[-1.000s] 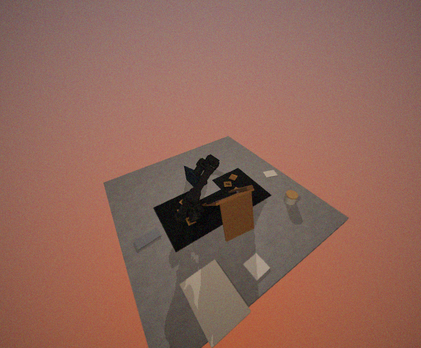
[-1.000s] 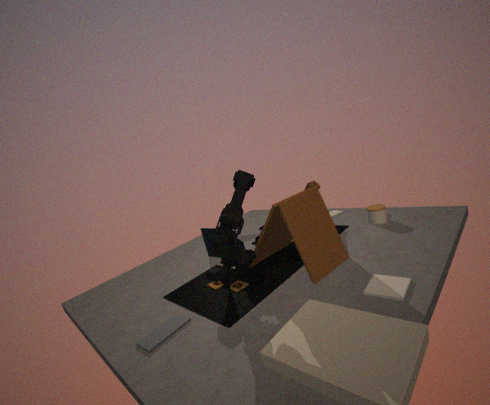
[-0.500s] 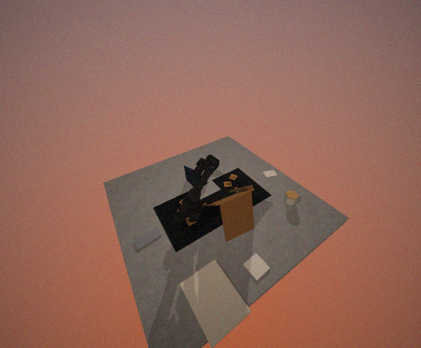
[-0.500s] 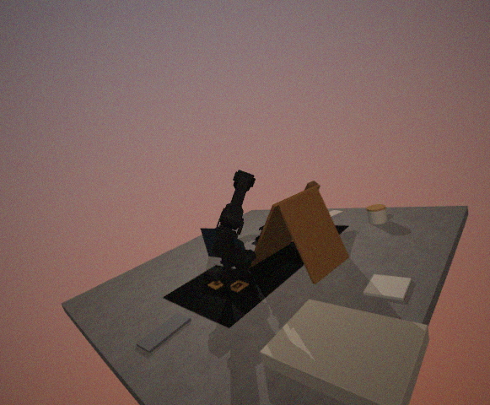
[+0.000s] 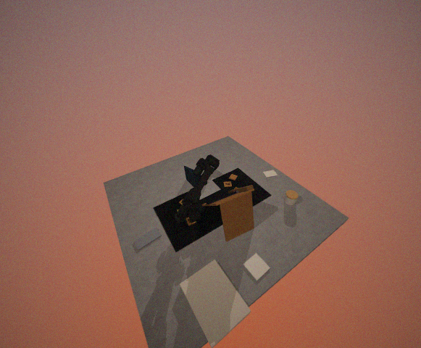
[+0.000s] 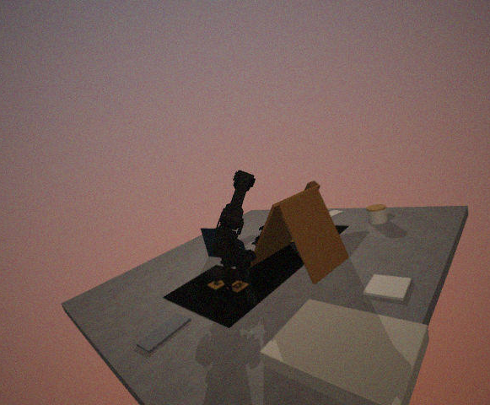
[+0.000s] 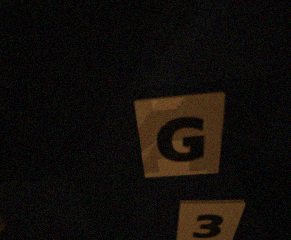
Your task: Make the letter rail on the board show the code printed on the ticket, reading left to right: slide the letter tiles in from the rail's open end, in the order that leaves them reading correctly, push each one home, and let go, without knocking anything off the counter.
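Observation:
The orange board (image 5: pixel 236 216) stands like an easel on the black mat (image 5: pixel 203 213), with its rail (image 5: pixel 230 196) along the top edge. It also shows in the exterior view (image 6: pixel 310 235). My gripper (image 5: pixel 188 218) is down at the mat's near-left part, over two tiles (image 6: pixel 215 284) (image 6: pixel 239 285). In the wrist view the G tile (image 7: pixel 180 135) lies flat on the mat with the 3 tile (image 7: pixel 210 220) just below it. My fingers are lost in the dark there. Two more tiles (image 5: pixel 232 176) (image 5: pixel 227 183) lie at the mat's far end. The small white ticket (image 5: pixel 269 173) lies beyond them.
A lidded jar (image 5: pixel 291 196) stands right of the mat. A white pad (image 5: pixel 256 265) and a large pale box (image 5: pixel 214 299) sit at the counter's front. A grey slab (image 5: pixel 146 239) lies left of the mat. Counter edges are close on all sides.

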Controlling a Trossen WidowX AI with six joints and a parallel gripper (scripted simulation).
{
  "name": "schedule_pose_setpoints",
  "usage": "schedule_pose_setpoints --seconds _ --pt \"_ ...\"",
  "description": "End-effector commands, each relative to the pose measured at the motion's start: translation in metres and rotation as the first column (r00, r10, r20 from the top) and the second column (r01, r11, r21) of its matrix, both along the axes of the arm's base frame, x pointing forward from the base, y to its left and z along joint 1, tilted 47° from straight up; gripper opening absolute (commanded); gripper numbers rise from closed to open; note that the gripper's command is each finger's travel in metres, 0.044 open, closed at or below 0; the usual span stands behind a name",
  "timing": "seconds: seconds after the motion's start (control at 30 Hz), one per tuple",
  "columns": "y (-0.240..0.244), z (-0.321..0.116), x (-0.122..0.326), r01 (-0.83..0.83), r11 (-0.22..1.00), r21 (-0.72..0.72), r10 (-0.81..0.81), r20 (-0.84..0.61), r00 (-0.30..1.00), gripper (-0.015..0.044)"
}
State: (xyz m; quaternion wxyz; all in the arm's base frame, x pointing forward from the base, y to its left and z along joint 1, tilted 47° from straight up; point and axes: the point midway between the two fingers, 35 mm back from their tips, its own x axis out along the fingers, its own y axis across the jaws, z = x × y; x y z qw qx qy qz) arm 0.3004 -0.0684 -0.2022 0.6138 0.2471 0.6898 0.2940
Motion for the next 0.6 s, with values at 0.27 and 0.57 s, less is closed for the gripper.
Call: schedule_pose_setpoints --seconds 0.27,0.57 --pt "-0.0053 0.0044 0.0008 0.005 1.000 0.002 -0.005 0.000 1.000 0.0000" --pt "-0.0086 0.0082 0.0018 0.005 1.000 0.002 -0.005 0.000 1.000 0.0000"
